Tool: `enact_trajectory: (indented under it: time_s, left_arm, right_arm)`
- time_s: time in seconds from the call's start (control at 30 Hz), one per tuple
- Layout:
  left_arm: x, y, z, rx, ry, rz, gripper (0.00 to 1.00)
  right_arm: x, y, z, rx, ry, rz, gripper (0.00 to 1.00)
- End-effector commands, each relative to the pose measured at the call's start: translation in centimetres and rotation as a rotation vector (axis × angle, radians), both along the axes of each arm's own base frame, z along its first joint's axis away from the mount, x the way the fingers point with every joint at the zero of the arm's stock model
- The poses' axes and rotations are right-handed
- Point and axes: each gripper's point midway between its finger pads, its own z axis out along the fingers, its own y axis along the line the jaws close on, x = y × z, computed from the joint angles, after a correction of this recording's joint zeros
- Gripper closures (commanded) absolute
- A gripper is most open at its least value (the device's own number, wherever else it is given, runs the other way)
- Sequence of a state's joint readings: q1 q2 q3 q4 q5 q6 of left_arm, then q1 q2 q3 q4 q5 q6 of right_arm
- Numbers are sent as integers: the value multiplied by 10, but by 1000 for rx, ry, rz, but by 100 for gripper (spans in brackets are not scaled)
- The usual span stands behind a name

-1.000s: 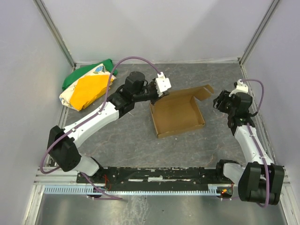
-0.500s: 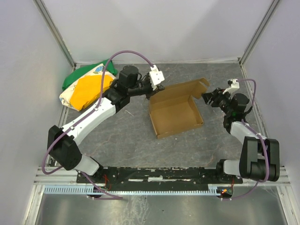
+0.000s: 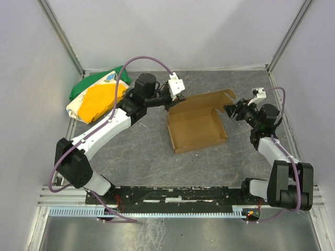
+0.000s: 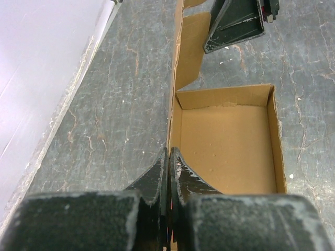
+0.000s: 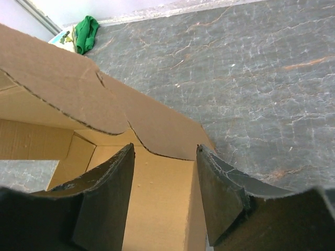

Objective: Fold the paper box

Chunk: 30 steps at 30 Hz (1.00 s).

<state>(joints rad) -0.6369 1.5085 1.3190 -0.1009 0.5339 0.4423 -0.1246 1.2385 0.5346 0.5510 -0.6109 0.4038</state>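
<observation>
The paper box (image 3: 199, 130) is a shallow brown cardboard tray in the middle of the table, its lid (image 3: 207, 99) raised along the far side. My left gripper (image 3: 175, 102) is shut on the box's far left corner; in the left wrist view the shut gripper (image 4: 170, 152) pinches the thin cardboard edge beside the tray (image 4: 230, 141). My right gripper (image 3: 233, 110) is open at the lid's right end flap. In the right wrist view the open gripper (image 5: 165, 154) is above the box's right end wall (image 5: 157, 209), at the flap (image 5: 157, 130).
A green, yellow and white cloth bundle (image 3: 97, 97) lies at the far left corner, also seen small in the right wrist view (image 5: 85, 29). White walls with metal corner posts (image 3: 60, 36) enclose the grey table. The right gripper (image 4: 238, 23) shows at the top of the left wrist view.
The right gripper has moved left from beside the box to the lid's right flap. The left gripper has shifted slightly back and the lid stands more upright.
</observation>
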Motion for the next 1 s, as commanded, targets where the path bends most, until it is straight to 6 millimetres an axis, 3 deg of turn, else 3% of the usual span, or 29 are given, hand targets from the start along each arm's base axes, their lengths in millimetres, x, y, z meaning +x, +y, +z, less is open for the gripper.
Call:
enact_trajectory:
  time_s: [0.0,0.2,0.47,0.73,0.97]
  left_arm:
    - [1,-6,23,-56,-23,-10,97]
    - [1,-7,24,-63,-18,-10,97]
    - [0,-7,22,-62,-13,-15,97]
    - [6,-6,25,-64,-19,18,92]
    - [17,-2,29,-74,-22,89,85]
  right_arm:
    - [3,14,14,-18,-31,61,42]
    - [1,29,15,-4,65,91,56]
    - [-8,31,29,-29,62,73,60]
    - [1,28,48,-14,45,26,68]
    - [8,33,54,35,59,27,71]
